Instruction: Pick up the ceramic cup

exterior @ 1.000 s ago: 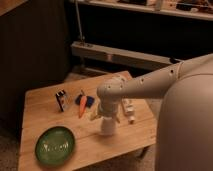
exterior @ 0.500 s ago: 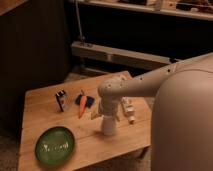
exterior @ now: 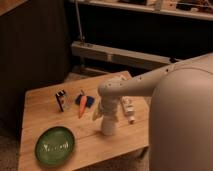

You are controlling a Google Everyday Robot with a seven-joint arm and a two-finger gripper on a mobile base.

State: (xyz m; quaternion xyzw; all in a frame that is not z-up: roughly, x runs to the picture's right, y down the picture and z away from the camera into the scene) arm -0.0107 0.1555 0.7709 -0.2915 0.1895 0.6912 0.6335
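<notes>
Here, the tool point(exterior: 106, 112) points straight down over the cup point(exterior: 109, 128).
The cup stands on the tabletop point(exterior: 45, 107), right of the green plate point(exterior: 54, 146). That top-down reach probably suits gripping its sides, and the tool is partly open.

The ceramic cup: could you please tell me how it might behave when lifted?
The ceramic cup looks rigid and matte, so it probably will not flex or slip much. It seems to stand upright and narrow on the table, so a sideways nudge might tip it. The gripper is directly over it.
</notes>
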